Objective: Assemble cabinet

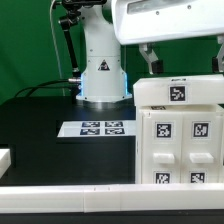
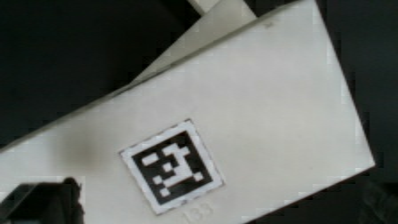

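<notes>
The two-finger gripper hangs right over the large white plastic cabinet, and its dark fingers are spread wide apart, one on each side, gripping nothing. Directly below the gripper is the cabinet's top block with its black-and-white square tags; under that, the front face shows recessed tagged panels. The cabinet stands on the black table.

In the wrist view the cabinet's white surface fills the picture at a slant, with one tag close under the camera and a dark finger poking in at the corner. I cannot tell whether that finger touches the plastic.

From the gripper towards the exterior view's left, low on the table, lies the thin flat white marker board. Behind it stands the white robot base.
</notes>
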`<state>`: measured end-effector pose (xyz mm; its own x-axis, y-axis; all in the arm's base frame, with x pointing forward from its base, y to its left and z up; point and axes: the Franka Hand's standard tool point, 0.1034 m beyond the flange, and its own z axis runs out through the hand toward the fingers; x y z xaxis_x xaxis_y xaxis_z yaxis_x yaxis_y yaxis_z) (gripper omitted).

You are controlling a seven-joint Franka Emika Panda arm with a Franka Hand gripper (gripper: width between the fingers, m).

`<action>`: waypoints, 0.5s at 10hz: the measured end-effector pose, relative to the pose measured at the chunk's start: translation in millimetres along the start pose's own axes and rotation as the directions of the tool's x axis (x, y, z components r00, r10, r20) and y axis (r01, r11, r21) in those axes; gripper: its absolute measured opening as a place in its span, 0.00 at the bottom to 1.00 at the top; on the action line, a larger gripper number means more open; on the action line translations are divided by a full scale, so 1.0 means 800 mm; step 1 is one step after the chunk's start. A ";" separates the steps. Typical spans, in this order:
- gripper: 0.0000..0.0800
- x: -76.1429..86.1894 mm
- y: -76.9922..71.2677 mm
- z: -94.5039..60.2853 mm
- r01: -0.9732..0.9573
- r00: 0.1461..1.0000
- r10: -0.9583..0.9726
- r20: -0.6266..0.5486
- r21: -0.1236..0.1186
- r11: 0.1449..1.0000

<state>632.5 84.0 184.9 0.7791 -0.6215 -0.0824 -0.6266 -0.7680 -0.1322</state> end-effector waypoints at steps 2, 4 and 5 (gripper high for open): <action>1.00 0.002 0.002 0.004 0.336 0.942 -0.336 -0.020 0.004 0.942; 1.00 0.003 0.006 0.007 0.541 0.841 -0.541 -0.012 -0.002 0.841; 1.00 0.005 0.008 0.008 0.638 0.770 -0.638 -0.010 -0.004 0.770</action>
<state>631.2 77.6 177.3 0.9995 0.0099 0.0310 0.0144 -0.9885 -0.1503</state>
